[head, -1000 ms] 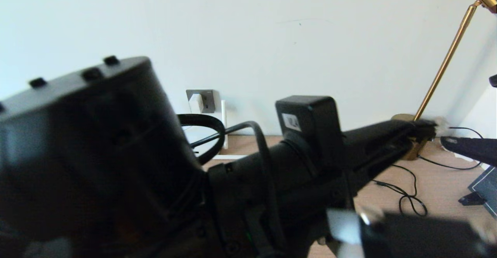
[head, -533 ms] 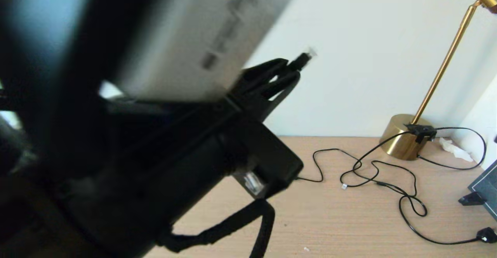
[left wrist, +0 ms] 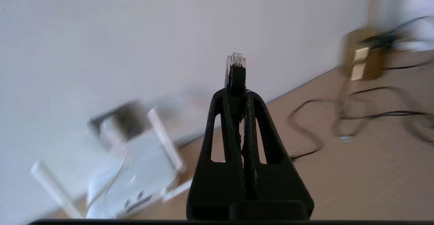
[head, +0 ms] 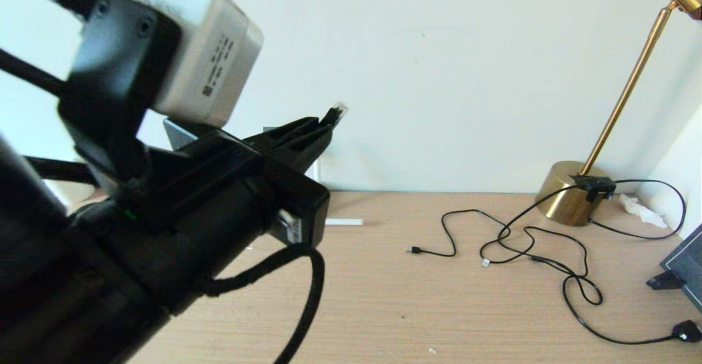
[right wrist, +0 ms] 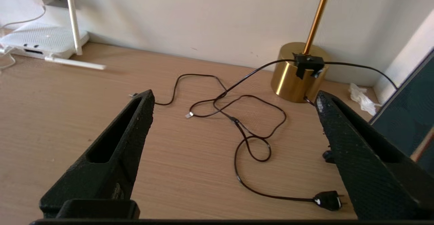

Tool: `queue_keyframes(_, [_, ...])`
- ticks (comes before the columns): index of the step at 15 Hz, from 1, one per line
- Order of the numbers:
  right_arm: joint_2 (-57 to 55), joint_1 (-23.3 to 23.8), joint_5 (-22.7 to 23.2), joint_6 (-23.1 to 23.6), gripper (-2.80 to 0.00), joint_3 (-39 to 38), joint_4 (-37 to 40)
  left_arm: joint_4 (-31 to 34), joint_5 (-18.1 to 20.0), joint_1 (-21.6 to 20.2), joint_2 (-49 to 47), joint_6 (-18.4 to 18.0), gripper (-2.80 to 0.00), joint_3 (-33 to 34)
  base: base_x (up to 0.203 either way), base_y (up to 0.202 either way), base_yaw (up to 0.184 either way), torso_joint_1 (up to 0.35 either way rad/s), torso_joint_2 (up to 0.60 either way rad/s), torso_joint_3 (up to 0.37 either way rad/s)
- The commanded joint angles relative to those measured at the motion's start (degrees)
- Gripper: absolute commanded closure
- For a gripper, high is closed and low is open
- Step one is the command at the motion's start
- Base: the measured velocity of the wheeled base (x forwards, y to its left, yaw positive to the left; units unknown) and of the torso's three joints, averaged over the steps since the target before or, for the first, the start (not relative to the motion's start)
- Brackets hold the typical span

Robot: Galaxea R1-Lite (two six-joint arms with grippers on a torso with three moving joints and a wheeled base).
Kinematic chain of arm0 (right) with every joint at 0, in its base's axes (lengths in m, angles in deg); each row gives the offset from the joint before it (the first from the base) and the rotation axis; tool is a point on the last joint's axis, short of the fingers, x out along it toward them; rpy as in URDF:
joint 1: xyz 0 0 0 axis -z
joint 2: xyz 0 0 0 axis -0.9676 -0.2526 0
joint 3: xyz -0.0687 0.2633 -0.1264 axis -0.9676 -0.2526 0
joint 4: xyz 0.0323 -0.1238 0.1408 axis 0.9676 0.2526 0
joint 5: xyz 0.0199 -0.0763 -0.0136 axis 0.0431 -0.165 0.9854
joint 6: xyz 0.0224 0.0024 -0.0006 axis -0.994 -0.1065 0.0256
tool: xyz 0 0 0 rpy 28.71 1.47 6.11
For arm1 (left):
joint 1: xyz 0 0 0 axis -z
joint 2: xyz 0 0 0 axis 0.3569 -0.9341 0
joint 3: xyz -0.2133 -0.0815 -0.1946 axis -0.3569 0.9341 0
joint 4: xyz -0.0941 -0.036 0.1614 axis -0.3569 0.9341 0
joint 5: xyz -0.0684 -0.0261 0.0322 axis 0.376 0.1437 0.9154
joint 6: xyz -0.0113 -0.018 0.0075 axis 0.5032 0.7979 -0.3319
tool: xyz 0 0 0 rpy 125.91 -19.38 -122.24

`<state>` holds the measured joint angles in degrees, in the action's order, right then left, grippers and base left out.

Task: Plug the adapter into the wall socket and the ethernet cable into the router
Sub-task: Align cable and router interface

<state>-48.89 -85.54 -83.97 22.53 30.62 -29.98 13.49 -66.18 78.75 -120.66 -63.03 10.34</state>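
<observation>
The left gripper (left wrist: 238, 94) is squeezed tight on the ethernet cable (left wrist: 236, 69), and the clear plug tip sticks out past its fingers, up in the air in front of the wall. The right gripper (right wrist: 234, 98) is wide open with nothing in it, above the desk (right wrist: 67, 116). The router (right wrist: 40, 40) sits by the wall.
</observation>
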Motion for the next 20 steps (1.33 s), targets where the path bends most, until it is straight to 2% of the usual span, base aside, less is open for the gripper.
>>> queue_keyframes(1, [4.6,0.0,0.3,0.2,-2.80,-2.0,0.0,0.2,0.6,-5.9,-0.9,2.4,0.00,1.1,0.000,0.000,0.000,0.000,0.00,0.000])
queue_keyframes(3, [7.8,0.0,0.3,2.0,-2.80,-7.4,-0.1,3.8,3.7,-15.3,-1.3,8.4,0.00,1.5,0.000,0.000,0.000,0.000,0.00,0.000])
queue_keyframes(4, [8.0,0.0,0.1,2.8,-2.80,-10.6,-0.2,6.7,5.9,-19.2,-1.5,12.7,0.00,1.2,0.000,0.000,0.000,0.000,0.00,0.000])
queue_keyframes(5, [8.1,0.0,0.1,3.5,-2.80,-13.9,-0.6,10.4,8.3,-22.2,-1.5,18.7,0.00,0.8,0.000,0.000,0.000,0.000,0.00,0.000])
queue_keyframes(6, [8.2,0.0,0.2,3.9,-2.80,-17.7,-1.1,12.7,10.2,-25.1,-1.5,21.3,0.00,0.7,0.000,0.000,0.000,0.000,0.00,0.000])
queue_keyframes(9, [8.2,0.0,1.0,5.0,-2.80,-29.0,-6.3,14.0,14.0,-32.6,-1.5,22.5,0.00,4.5,0.000,0.000,0.000,0.000,0.00,0.000])
queue_keyframes(10, [8.2,0.0,2.9,3.1,-2.80,-30.2,-6.6,14.0,15.0,-35.4,-1.5,22.6,0.00,6.8,0.000,0.000,0.000,0.000,0.00,0.000])
queue_keyframes(11, [8.2,0.0,3.4,2.2,-2.80,-29.7,-3.1,13.9,16.2,-37.7,-1.6,22.7,0.00,9.7,0.000,0.000,0.000,0.000,0.00,0.000])
queue_keyframes(13, [8.2,0.9,3.0,2.3,-2.80,-26.8,4.3,13.8,19.1,-39.8,-2.8,23.1,0.00,14.4,0.000,0.000,0.000,0.000,0.00,0.000])
queue_keyframes(14, [8.2,2.4,3.1,3.4,-2.80,-26.1,6.1,13.5,19.5,-40.1,-3.8,24.5,0.00,16.0,0.000,0.000,0.000,0.000,0.00,0.000])
queue_keyframes(16, [8.2,2.4,3.0,1.1,-2.80,-26.0,6.3,12.1,19.6,-40.2,-4.8,26.8,0.00,17.4,0.000,0.000,0.000,0.000,0.00,0.000])
queue_keyframes(19, [8.2,2.7,2.6,-0.2,-2.80,-26.1,6.2,7.9,19.3,-39.1,-2.9,26.9,0.00,23.0,0.000,0.000,0.000,0.000,0.00,0.000])
queue_keyframes(20, [8.3,2.7,2.5,-0.7,-2.80,-26.9,4.1,6.2,19.2,-39.1,-2.7,26.9,0.00,25.0,0.000,0.000,0.000,0.000,0.00,0.000])
